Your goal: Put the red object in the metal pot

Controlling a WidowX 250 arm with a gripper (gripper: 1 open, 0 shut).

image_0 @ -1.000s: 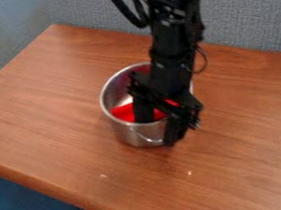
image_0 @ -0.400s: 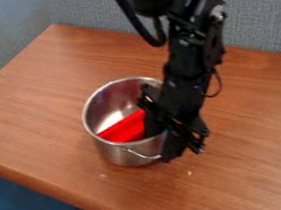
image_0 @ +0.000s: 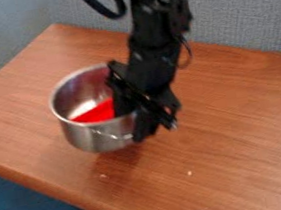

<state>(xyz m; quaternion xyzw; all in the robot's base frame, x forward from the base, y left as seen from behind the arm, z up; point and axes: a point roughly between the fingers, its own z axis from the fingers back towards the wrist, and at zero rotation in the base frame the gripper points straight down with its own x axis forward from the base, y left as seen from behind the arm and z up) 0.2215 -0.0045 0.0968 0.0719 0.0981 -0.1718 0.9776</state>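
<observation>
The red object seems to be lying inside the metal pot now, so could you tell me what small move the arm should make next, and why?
Probably lower the claw straight down to set the pot on the table. The red object already lies inside the metal pot, while the claw holds the pot by its right edge just off the table. The claw has not let go yet.

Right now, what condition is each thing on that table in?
Metal pot: upright, held just above the wooden table, no lid, holding the red object.
Red object: lying inside the pot, not held by anything.
Gripper: pointing down at the pot's right rim, carrying the pot by it; the picture is too blurred to tell how wide its jaws stand.
Wooden table: level, beneath the lifted pot.
</observation>
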